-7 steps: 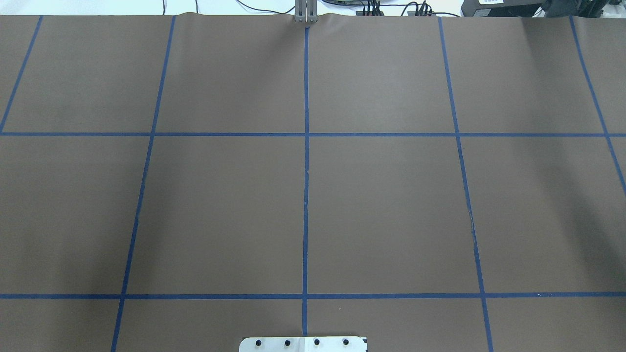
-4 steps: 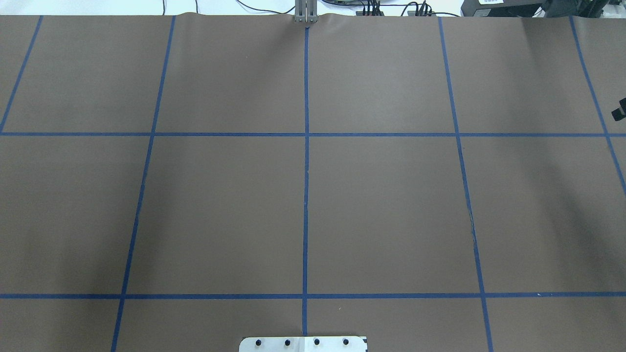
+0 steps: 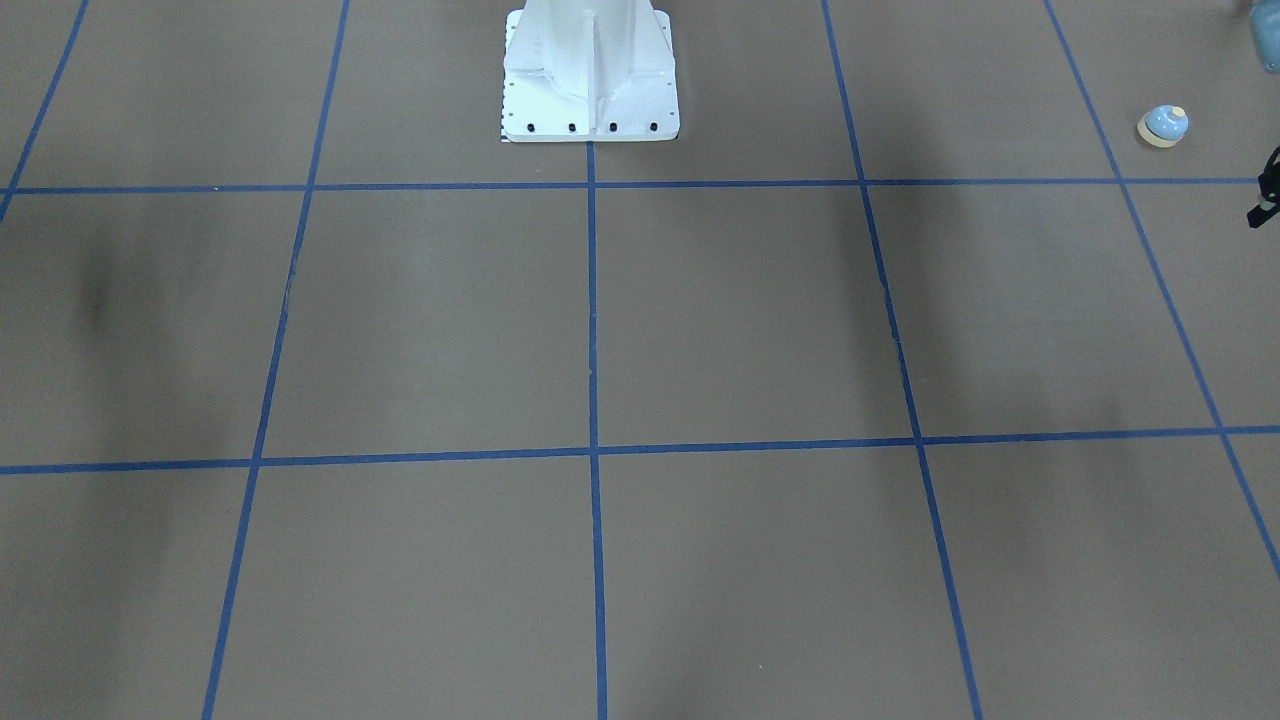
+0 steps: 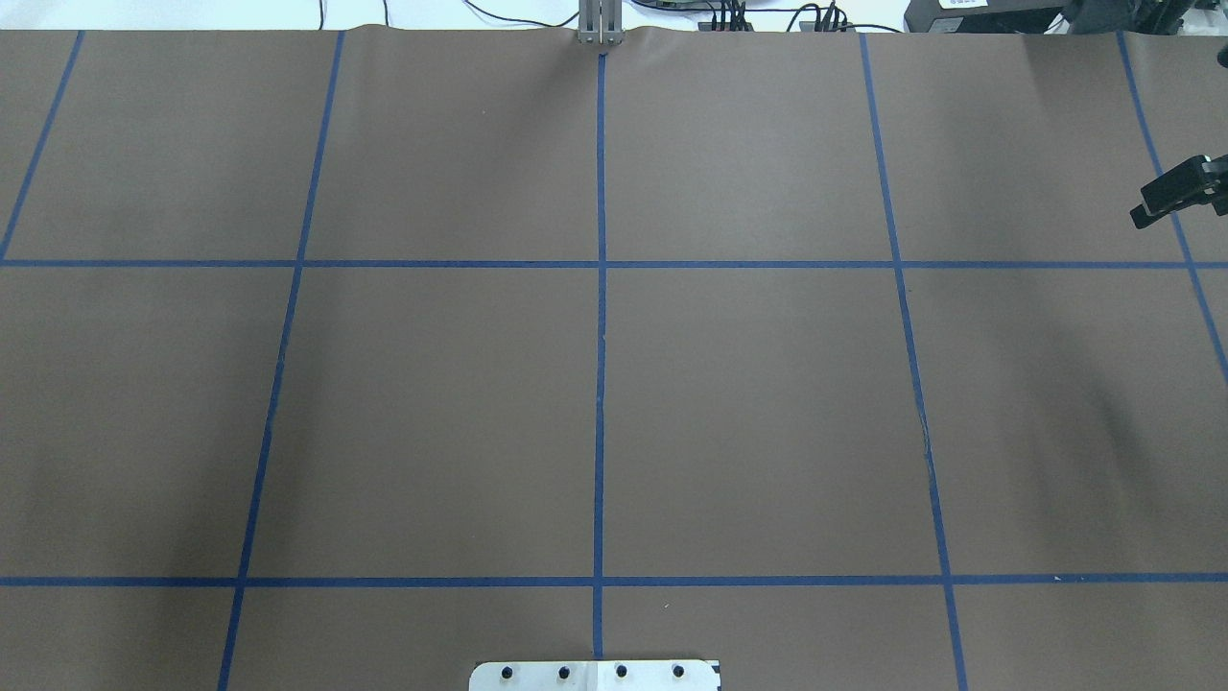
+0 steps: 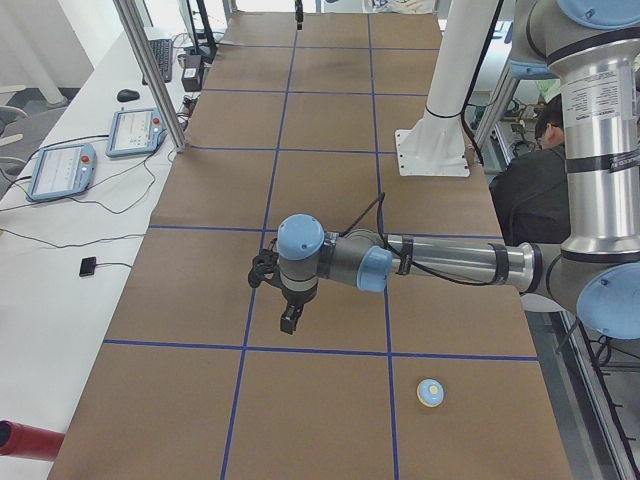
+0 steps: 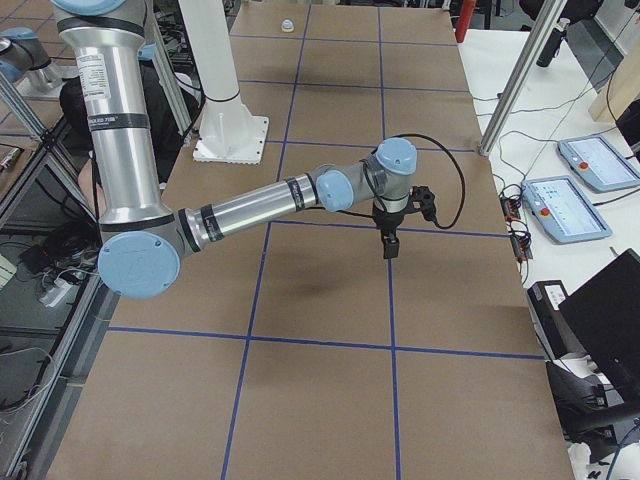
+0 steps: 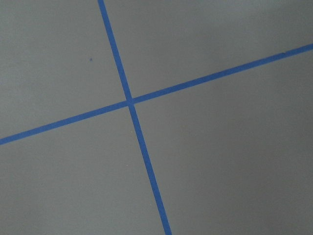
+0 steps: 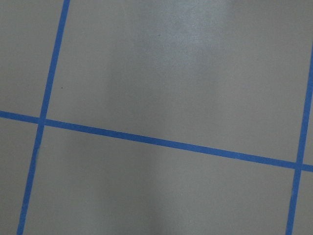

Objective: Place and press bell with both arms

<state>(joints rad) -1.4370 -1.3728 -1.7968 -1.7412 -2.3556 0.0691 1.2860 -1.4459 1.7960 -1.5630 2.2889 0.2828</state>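
Note:
The small light-blue bell (image 3: 1163, 126) with its cream button stands upright on the brown table near the robot's left end. It also shows in the exterior left view (image 5: 431, 392) and far off in the exterior right view (image 6: 287, 26). My left gripper (image 5: 289, 322) hangs above the table, apart from the bell. Only a sliver of it shows at the front view's right edge (image 3: 1262, 205), so I cannot tell its state. My right gripper (image 4: 1142, 216) enters at the overhead view's right edge, fingers open and empty, far from the bell; it points down in the exterior right view (image 6: 388, 248).
The white bolted pedestal (image 3: 590, 70) stands at the table's middle near edge. Blue tape lines divide the brown table (image 4: 767, 403) into squares. Tablets (image 5: 60, 170) and cables lie on the side bench. A red cylinder (image 5: 20, 440) lies at the left end.
My right gripper has come into the overhead view from the right edge and moved further inward. Nothing else on the table has moved.

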